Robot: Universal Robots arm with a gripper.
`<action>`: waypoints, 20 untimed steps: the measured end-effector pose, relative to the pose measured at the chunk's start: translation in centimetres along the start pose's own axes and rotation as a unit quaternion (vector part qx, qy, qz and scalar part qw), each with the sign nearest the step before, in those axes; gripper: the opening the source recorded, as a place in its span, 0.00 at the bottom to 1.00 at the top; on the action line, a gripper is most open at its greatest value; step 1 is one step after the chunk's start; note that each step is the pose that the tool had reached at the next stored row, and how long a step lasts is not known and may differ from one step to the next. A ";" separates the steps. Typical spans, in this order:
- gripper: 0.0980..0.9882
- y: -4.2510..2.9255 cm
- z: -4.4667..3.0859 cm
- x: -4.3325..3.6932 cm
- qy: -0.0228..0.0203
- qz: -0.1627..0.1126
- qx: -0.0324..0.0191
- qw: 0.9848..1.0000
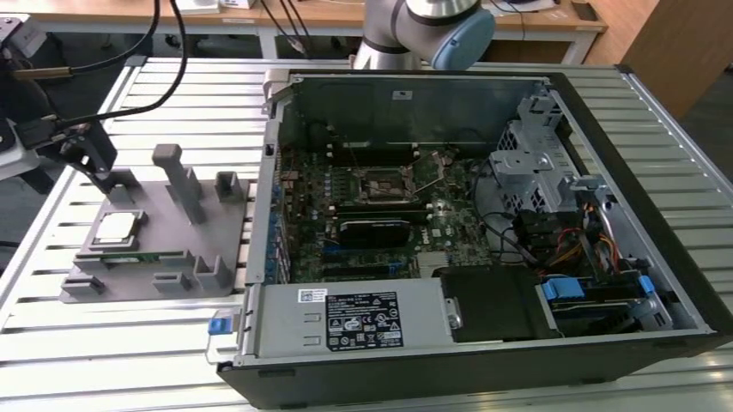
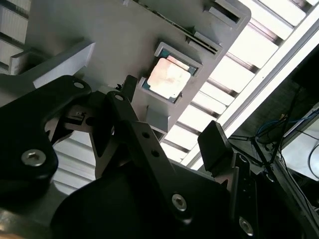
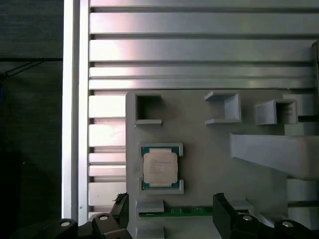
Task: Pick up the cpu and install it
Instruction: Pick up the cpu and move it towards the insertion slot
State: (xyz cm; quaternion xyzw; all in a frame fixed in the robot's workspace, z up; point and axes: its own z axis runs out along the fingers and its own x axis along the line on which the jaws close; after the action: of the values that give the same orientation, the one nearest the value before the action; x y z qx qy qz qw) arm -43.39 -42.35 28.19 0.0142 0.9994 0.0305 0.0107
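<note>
Closest up, the pincer [image 3: 172, 211] gapes wide, released and gripping nothing, above the grey holder [image 3: 209, 164] at the exterior view's left of the bench [image 1: 172, 343]. The cpu [image 3: 160, 167] lies flat in its recess, just beside a green memory stick [image 3: 189, 211]. Toward that view's right stands the open computer case [image 1: 401, 107].

The cpu [image 2: 168, 77] sits in a recess of the grey holder [image 2: 99, 30] on the slatted surface [image 2: 259, 55]; the hand [image 2: 171, 105] hovers apart, fingers [image 2: 213, 142] spread.
</note>
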 end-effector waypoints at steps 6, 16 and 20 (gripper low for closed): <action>0.74 0.07 0.57 -0.01 0.005 0.000 -0.005 1.000; 0.74 0.06 2.02 -0.22 0.016 -0.004 -0.006 1.000; 0.74 0.04 2.75 -0.21 0.016 -0.009 -0.006 1.000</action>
State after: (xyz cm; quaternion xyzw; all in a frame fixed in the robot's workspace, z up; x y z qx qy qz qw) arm -43.12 -42.15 25.45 0.0050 0.9993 0.0369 -0.0054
